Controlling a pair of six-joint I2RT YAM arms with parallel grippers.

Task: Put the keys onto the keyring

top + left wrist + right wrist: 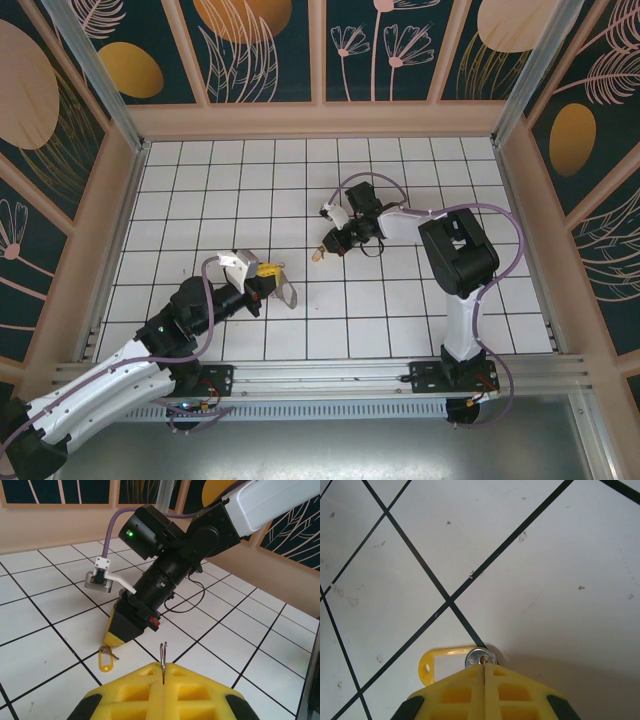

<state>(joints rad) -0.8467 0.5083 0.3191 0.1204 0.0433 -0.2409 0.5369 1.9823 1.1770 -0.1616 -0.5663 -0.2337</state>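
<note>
My left gripper is shut on the thin metal keyring, which stands upright out of its yellow fingertips. It hovers well above the tiles at the front left. At mid-table, my right gripper points down at the floor. Its yellow jaws are shut on the edge of a silver key, and a yellow plastic tag lies flat beside that key. From the left wrist view the key and tag rest on the tile under the right gripper's tip.
White tiled table with black grid lines, walled by tan boards on three sides. The right arm's black body and its purple cable loop over the middle right. A black cable hangs from the right arm.
</note>
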